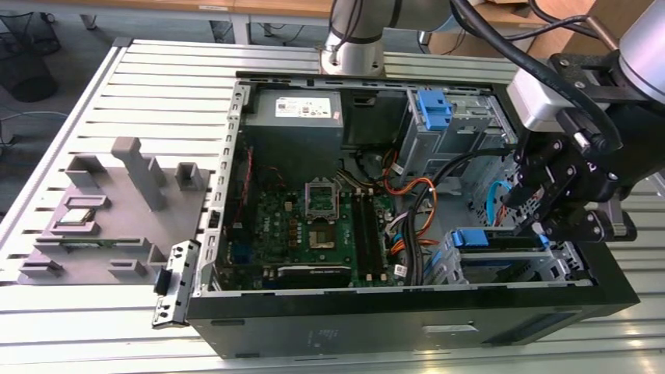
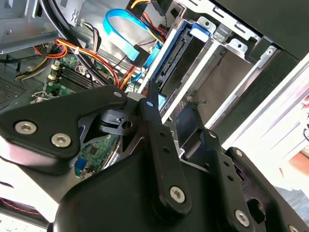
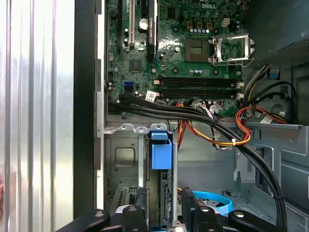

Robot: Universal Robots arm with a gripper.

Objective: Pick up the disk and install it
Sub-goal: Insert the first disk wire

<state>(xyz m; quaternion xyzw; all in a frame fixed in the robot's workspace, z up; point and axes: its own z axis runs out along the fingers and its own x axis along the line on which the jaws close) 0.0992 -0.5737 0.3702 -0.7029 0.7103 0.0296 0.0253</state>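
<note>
At computer case (image 1: 416, 312) corner, exterior view's right: disk (image 3: 161, 155) sat edge-on in drive cage (image 1: 566, 261). Gripper (image 3: 164, 212) straddled it, fingers apart. Pickup done; install apparently almost finished.

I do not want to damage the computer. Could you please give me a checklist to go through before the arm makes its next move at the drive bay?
1. The disk is in a slot of the drive bay: ok, it stands edge-on in the slot.
2. Disk pushed fully home: cannot tell.
3. The gripper is centred over the disk: ok in the first wrist view.
4. The black cables are clear of the slot: ok, they run past the bay's edge and not across the slot.
5. The blue flat cable is clear of the gripper: cannot tell, it lies close beside it.
</note>
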